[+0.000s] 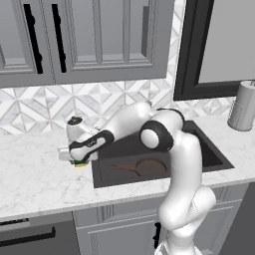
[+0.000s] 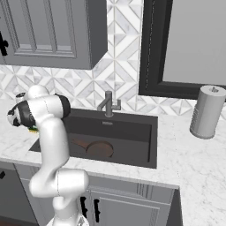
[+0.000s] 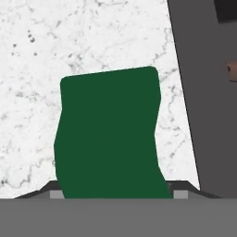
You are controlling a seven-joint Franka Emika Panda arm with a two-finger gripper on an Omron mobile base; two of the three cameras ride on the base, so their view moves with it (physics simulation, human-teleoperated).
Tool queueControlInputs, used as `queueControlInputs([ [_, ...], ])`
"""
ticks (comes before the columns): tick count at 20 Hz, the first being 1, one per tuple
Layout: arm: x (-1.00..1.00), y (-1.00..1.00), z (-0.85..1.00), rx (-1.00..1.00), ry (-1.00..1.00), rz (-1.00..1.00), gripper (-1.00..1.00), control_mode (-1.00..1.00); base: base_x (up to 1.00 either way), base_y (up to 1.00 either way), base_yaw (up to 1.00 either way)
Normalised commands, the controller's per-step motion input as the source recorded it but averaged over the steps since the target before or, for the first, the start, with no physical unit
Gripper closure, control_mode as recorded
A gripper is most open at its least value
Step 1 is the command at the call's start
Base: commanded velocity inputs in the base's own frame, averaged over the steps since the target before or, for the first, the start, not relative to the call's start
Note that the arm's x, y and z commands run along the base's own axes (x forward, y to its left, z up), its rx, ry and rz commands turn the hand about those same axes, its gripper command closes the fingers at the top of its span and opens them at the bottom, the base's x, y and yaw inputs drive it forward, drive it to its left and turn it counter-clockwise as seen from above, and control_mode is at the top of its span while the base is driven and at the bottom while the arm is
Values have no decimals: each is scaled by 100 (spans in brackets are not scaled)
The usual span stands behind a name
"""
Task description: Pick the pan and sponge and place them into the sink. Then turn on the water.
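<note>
My hand camera puts the sponge (image 3: 109, 134) dead centre: a dark green slab, its sides wavy by its own shape, white marble counter (image 3: 69, 41) under it and the sink (image 3: 203, 102) wall running down the right. The fingertips barely show at the bottom edge. From the left base view I catch just a sliver of yellow and green (image 1: 79, 164) beneath the hand, at the counter's edge just left of the basin — I cannot tell whether it is lifted clear. The pan (image 1: 148, 167) lies on the sink floor, handle pointing left. The right base view adds the faucet (image 2: 108, 104) behind the basin — the arm (image 2: 50, 128) covers most of the sponge there.
</note>
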Motion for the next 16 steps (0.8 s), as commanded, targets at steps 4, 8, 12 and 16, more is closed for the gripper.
queueControlInputs([
  [4,-20,-81,69,0,1,-5,100,-100,0,0,0],
  [8,-13,-100,35,0,15,-20,100,-100,0,0,0],
  [12,-1,-100,8,0,18,-26,100,-100,0,0,0],
  [16,3,-100,-20,0,12,-27,100,-100,0,0,0],
])
